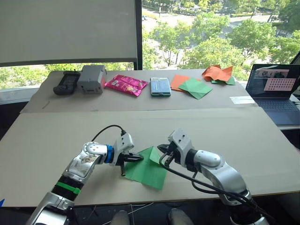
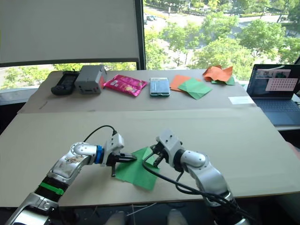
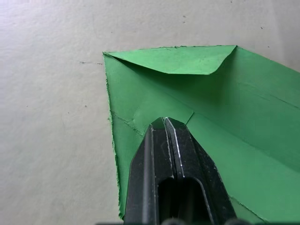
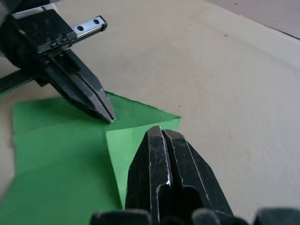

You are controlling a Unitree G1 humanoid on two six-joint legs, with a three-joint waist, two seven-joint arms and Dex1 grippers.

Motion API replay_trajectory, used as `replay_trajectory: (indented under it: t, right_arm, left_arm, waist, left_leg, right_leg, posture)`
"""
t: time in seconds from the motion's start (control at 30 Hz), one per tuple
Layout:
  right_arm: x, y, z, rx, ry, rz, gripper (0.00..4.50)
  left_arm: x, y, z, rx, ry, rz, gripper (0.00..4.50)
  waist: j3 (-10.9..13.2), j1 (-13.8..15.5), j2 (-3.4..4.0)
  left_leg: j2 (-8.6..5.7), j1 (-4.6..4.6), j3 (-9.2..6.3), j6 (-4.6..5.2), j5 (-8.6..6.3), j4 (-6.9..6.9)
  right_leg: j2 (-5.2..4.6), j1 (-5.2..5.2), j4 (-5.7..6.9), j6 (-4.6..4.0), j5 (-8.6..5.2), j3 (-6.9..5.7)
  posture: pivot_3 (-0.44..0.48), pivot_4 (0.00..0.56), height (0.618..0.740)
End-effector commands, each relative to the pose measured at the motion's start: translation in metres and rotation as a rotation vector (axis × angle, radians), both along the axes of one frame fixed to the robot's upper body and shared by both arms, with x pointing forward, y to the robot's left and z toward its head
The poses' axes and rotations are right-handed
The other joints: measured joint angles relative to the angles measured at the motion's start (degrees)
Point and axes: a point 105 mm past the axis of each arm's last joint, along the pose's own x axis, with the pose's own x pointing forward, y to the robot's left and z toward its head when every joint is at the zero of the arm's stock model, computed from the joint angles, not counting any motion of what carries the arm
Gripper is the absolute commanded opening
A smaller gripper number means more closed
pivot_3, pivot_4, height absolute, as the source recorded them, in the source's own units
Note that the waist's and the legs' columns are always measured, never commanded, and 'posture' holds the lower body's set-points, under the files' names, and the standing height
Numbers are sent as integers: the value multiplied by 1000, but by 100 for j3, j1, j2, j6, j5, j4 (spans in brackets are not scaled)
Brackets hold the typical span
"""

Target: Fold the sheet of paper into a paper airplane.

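Cardboard-covered table [image 1: 56,136] before a window. The sheet of paper [image 1: 150,171] lies flat at lower centre, one corner folded over. Left gripper [image 1: 137,159] closed, tips pinning it; right gripper [image 1: 162,149] closed above the folded flap. Judged light, limp, tear-prone; grip edges.

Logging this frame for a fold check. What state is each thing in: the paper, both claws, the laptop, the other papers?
Green sheet of paper: flat on the table, one corner folded over.
Left claw: shut, tip pressing on the sheet.
Right claw: shut, above the folded corner.
Laptop: open, screen on.
Orange paper: crumpled.
Green and orange sheets: flat, overlapping.
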Motion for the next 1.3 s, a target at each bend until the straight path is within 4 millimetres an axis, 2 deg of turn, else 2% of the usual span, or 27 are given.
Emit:
replay_trajectory:
  t: [0.03,0.13,0.27,0.5,0.67,0.8,1.0,1.17,1.3]
  right_arm:
    - [-52,6,10,62,92,178,0]
    - [-84,10,4,71,192,304,0]
    - [-93,13,-8,53,261,339,0]
    - [-83,26,-21,76,290,320,0]
    - [-79,26,-35,37,323,319,0]
    - [-66,20,-44,-30,307,251,0]
    - [-56,8,-46,-59,274,134,0]
    - [-44,-1,-44,-33,247,4,0]
    - [-45,-11,-37,2,243,-14,0]
  left_arm:
    - [-1,3,-20,61,45,17,36]
    - [1,-1,-21,57,45,6,36]
    - [2,-4,-20,53,43,-4,36]
    - [5,-8,-17,49,32,-10,36]
    - [6,-10,-15,47,26,-16,36]
    - [8,-9,-12,43,15,-5,36]
    - [9,-7,-13,47,16,-3,36]
    - [10,-7,-11,46,15,2,36]
    - [11,-7,-12,48,15,3,36]
  waist:
    - [3,39,5]
    - [8,48,1]
    - [24,53,-20]
    - [32,87,-28]
    - [29,87,-24]
    - [28,87,-22]
    - [27,87,-21]
    - [26,83,-19]
    - [26,86,-19]
  left_leg:
    - [0,-3,0,-3,-2,0]
    - [0,-5,0,-10,-6,1]
    - [-1,-4,0,-17,-11,15]
    - [-4,-7,1,-18,-11,16]
    - [-5,-12,2,-18,-11,16]
    - [-5,-12,1,-18,-11,16]
    - [-5,-11,1,-18,-11,16]
    - [-5,-9,1,-18,-11,17]
    - [-6,-10,1,-18,-11,19]
  right_leg:
    - [-2,2,-11,0,0,-1]
    - [-6,5,-42,0,0,-1]
    - [-13,2,-60,0,-1,-5]
    - [-18,3,-67,0,0,-7]
    - [-18,2,-66,0,0,-7]
    - [-18,1,-63,0,0,-7]
    - [-17,1,-60,0,0,-8]
    - [-17,2,-61,0,0,-7]
    - [-17,2,-60,0,0,-7]
  posture:
    - [0,150,721]
    - [0,150,721]
    - [0,150,721]
    - [0,150,721]
    - [0,150,721]
    - [0,150,721]
    - [0,150,721]
    - [0,150,721]
    - [0,150,721]
